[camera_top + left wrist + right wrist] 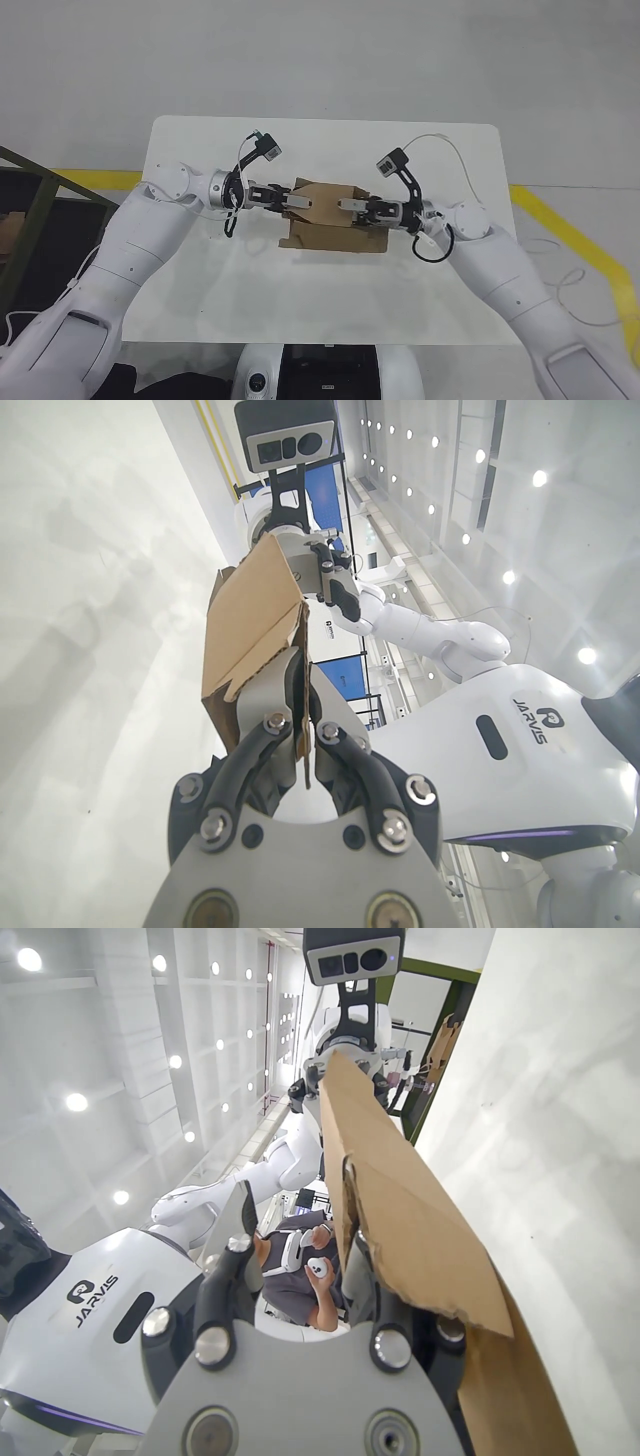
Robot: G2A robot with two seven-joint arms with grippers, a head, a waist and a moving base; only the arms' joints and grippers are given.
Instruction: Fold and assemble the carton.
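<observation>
A brown cardboard carton (330, 225) is held partly folded in the air above the middle of the white table (200, 290), its top flaps raised. My left gripper (298, 201) is at the carton's left end, and in the left wrist view it (302, 680) is shut on the thin edge of a flap of the carton (245, 625). My right gripper (352, 205) is at the carton's right top edge. Seen from its own wrist, the right gripper (300, 1218) is open, with one finger (245, 1208) free in the air and the other against a flap of the carton (400, 1208).
A dark green frame (40, 200) stands off the table's left edge. Yellow floor tape (545, 210) runs beyond the right side. A thin white cable (450, 145) loops above the right wrist. Bare tabletop lies in front of and behind the carton.
</observation>
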